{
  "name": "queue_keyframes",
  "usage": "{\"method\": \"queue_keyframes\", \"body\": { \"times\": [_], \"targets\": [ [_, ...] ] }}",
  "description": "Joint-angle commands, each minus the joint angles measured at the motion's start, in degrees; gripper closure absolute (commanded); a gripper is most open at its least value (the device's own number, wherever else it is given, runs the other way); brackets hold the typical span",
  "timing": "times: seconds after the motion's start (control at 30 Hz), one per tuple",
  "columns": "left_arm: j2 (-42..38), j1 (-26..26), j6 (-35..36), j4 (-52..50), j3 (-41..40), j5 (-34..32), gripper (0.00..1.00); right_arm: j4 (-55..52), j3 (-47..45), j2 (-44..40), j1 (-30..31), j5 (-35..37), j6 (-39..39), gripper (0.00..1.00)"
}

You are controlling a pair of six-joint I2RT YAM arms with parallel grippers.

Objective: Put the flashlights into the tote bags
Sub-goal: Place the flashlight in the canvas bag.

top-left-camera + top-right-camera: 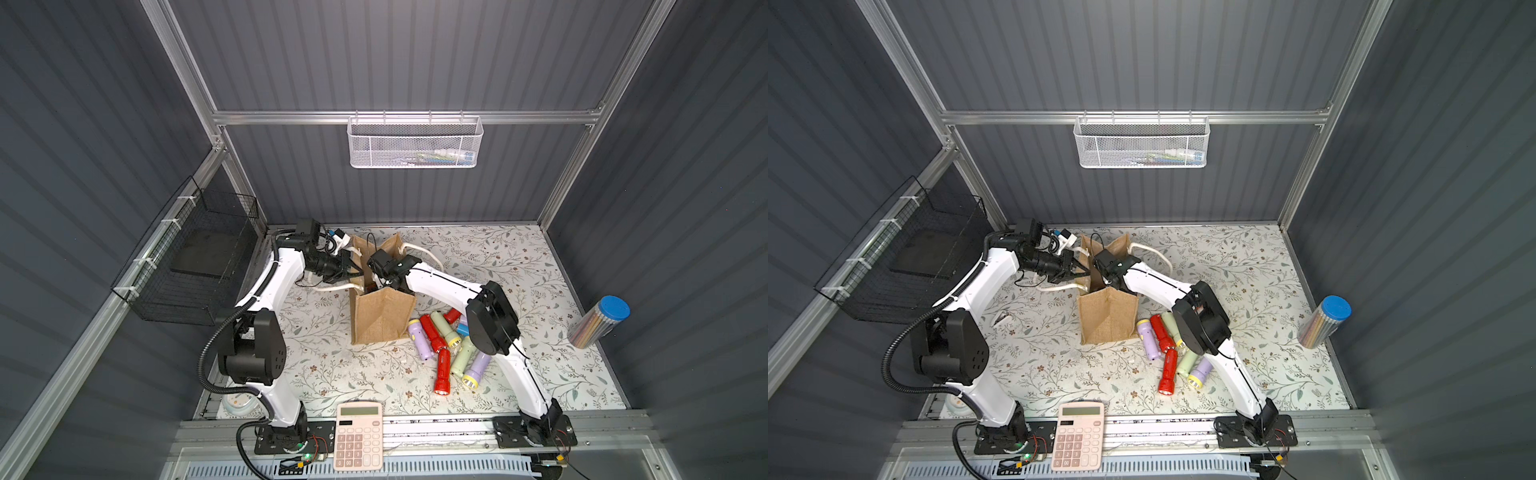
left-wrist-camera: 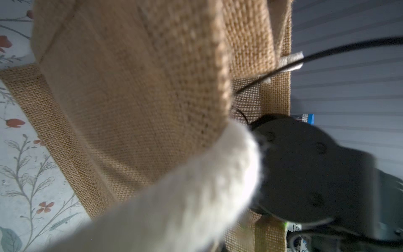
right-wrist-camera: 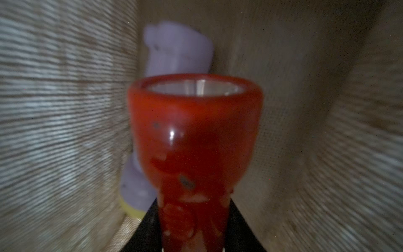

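A: State of the right gripper (image 3: 194, 236)?
B: Narrowed onto the red flashlight (image 3: 194, 135), black fingers (image 3: 242, 235) clamping the slim barrel from both sides. Glossy, scuffed plastic; barrel widening into a flared, cup-shaped head with a clear lens.

A: Long axis?
B: Running straight out from the fingertips, head foremost, down into the bag (image 1: 380, 316).

A: Location, then?
B: Inside the bag, jute walls all round. Behind it a lilac flashlight (image 3: 178, 52), matte and yellow-rimmed, resting against one wall, partly hidden by the red head.

A: And the left gripper (image 1: 1079, 272)?
B: Closed tight at the bag's rim, beside a thick, fuzzy white rope handle (image 2: 174, 196). Fingertips hidden in the wrist view by rope and jute.

A: Bag itself?
B: Boxy, of coarse open-weave tan jute; upright on the floral table (image 1: 332, 374), mouth open, one side wall creased inward.

A: Other flashlights?
B: Heaped in a pile (image 1: 434, 338) on the table just beside the bag, partly under the right arm in both top views. Red, lilac, pale green, a glimpse of blue. All lying flat, axes crossing at various angles, several heads turned toward the front edge.
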Motion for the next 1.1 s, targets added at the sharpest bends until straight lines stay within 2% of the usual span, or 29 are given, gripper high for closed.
{"method": "queue_keyframes", "body": {
  "times": [0.0,0.2,0.3,0.63,0.77,1.07],
  "targets": [
    [0.63,-0.1,1.48,-0.27,-0.13,1.92,1.0,-2.24,0.08,-1.0,0.13,1.52,-0.19,1.0],
    [0.65,-0.1,1.35,-0.19,-0.06,1.86,1.0,-2.42,-3.02,-2.31,0.13,5.01,0.81,0.98],
    [0.56,-0.1,1.29,-0.44,-0.05,1.58,1.0,-3.63,-3.77,-2.12,0.13,7.35,0.86,0.9],
    [0.74,-0.1,2.32,-1.5,0.3,1.0,1.0,-1.82,-6.17,-3.36,0.04,7.41,-0.48,0.59],
    [0.82,-0.1,2.29,-1.58,0.3,0.74,1.0,0.04,-6.83,-4.54,-0.14,5.01,-1.1,0.46],
    [0.91,-0.1,2.11,-1.83,0.65,-0.69,1.0,3.18,-5.77,-6.5,-1.36,-3.16,-1.54,0.41]
  ]
}}
